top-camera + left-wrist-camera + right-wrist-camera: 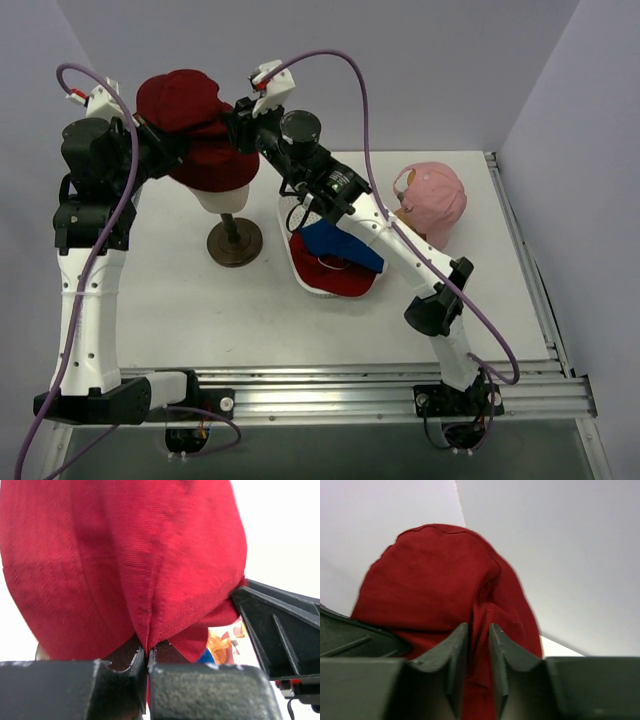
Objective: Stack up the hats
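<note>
A red hat [180,98] sits on the cream mannequin head [228,200], with a gripper on both sides. My left gripper [152,135] is shut on its left edge; the fold shows between the jaws in the left wrist view [147,652]. My right gripper [240,115] is opening at its right edge, with red cloth [440,590] between its jaws [479,630]. The blue bucket hat [340,245] lies in the white basket [305,280]. The pink peaked cap [435,195] sits at the right.
The mannequin head stands on a round brown base [235,245] at the left middle of the table. The basket lies just right of it, under my right arm, with something red [340,282] under the blue hat. A metal rail [350,385] runs along the near edge.
</note>
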### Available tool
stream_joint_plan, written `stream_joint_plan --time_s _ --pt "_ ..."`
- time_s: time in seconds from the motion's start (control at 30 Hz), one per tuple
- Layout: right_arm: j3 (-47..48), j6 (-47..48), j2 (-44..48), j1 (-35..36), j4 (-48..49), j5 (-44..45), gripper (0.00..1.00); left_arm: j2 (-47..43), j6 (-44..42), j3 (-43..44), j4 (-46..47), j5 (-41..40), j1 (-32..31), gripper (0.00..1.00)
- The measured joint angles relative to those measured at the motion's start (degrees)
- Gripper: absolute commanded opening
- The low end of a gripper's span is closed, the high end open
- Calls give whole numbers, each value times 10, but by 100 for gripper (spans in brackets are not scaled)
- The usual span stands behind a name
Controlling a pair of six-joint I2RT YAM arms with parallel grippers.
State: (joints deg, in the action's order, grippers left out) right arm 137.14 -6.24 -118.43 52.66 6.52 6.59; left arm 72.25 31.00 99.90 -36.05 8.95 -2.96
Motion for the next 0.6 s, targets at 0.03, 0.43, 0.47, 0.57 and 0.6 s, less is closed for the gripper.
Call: stream_joint_plan --time_s 0.03,0.43,0.47,0.57,0.6 --pt "1 4 -3 -4 0 1 27 4 3 0 2 10 11 6" --pt "-45 -35 17 -98 16 -22 41 18 5 0 38 44 46 57" --pt "-56 -50 22 -105 20 -41 41 17 2 0 38 44 46 59" --pt "-68 -83 28 -124 21 -72 47 16 -5 0 38 44 47 65" --pt "-68 -91 28 -129 21 -77 48 16 -6 0 38 44 48 65"
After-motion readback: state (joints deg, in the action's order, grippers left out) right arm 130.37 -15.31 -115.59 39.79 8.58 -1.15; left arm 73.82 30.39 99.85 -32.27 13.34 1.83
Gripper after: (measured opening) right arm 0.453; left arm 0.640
